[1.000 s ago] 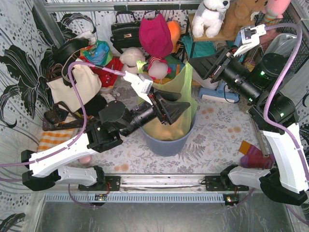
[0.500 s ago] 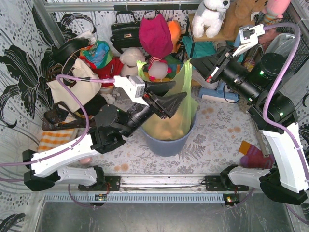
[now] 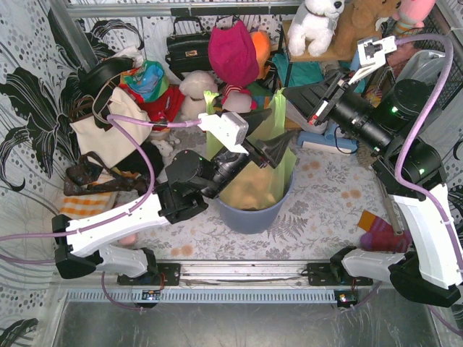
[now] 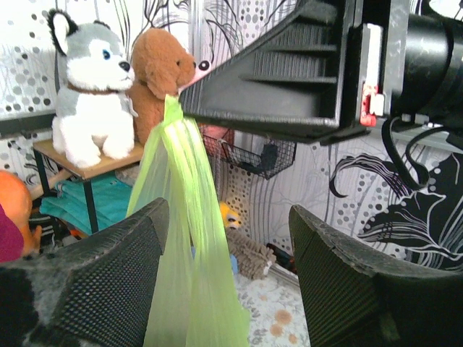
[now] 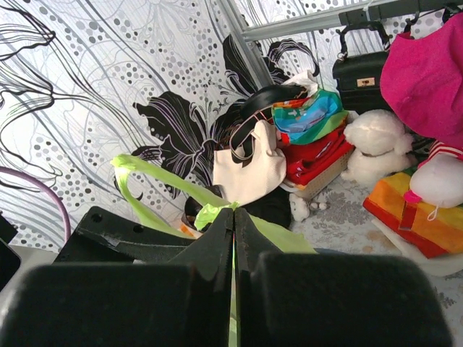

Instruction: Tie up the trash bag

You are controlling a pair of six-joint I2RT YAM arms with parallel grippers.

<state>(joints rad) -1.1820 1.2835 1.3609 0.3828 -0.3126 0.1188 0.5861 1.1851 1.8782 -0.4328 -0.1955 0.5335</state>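
Observation:
The trash bag, thin lime-green plastic with tan paper showing through, sits in a round blue-grey bin. One long handle strip rises taut to my right gripper, which is shut on its top end. My left gripper is open, and that strip hangs between its fingers, nearer the left one. In the top view the left gripper sits just above the bag's mouth. A second handle strip stands loose on the left, also seen as a loop in the right wrist view.
Plush toys sit on a shelf at the back right. Handbags, a cream tote and more toys crowd the back and left. A striped sock lies at the front right.
My right gripper has shut on the top of the handle strip. The left gripper has moved right and up toward that strip and opened wider around it.

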